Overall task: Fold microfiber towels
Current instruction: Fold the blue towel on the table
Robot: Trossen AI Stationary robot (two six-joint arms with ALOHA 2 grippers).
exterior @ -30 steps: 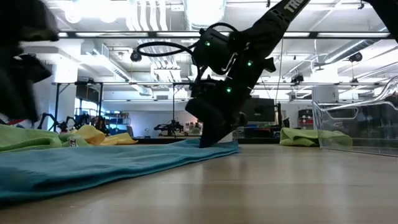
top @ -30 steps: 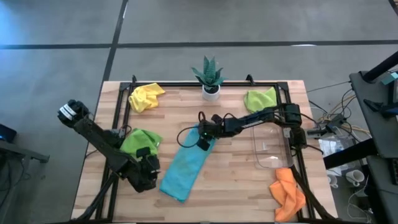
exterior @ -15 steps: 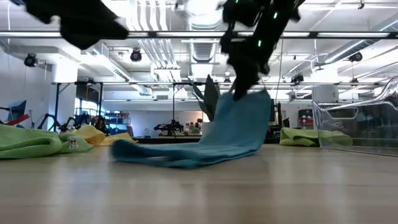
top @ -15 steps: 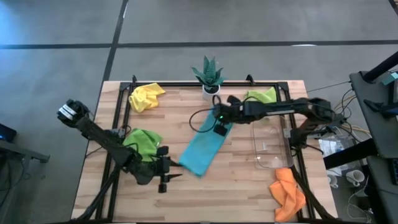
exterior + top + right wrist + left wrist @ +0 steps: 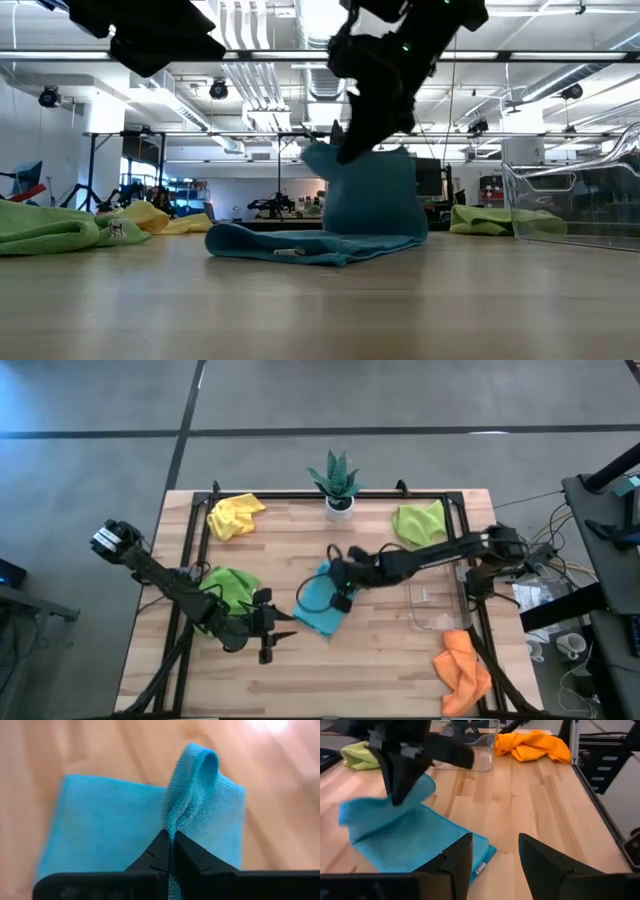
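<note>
At the table's left edge, a lime green towel (image 5: pixel 229 586) is seen lying crumpled beside the left arm, with a yellow towel (image 5: pixel 234 515) bunched at the far left corner. Just right of the green cloth, the left gripper (image 5: pixel 277 640) is held high over bare wood, its fingers (image 5: pixel 457 861) spread apart with nothing between them, pointed toward the light blue towel (image 5: pixel 322 606). That towel is spread near the middle of the table, one edge lifted and doubled over the rest. The raised fold is pinched by the right gripper (image 5: pixel 337 600), whose fingertips (image 5: pixel 161 851) are pressed together on the cloth. Behind it, a small potted plant (image 5: pixel 337 482) is set at the table's far edge. Further right, a second lime green towel (image 5: pixel 418 520) is seen near the far corner, a clear plastic tray (image 5: pixel 434 600) stands beside the right arm, and an orange towel (image 5: pixel 463 670) is heaped at the near right corner.
</note>
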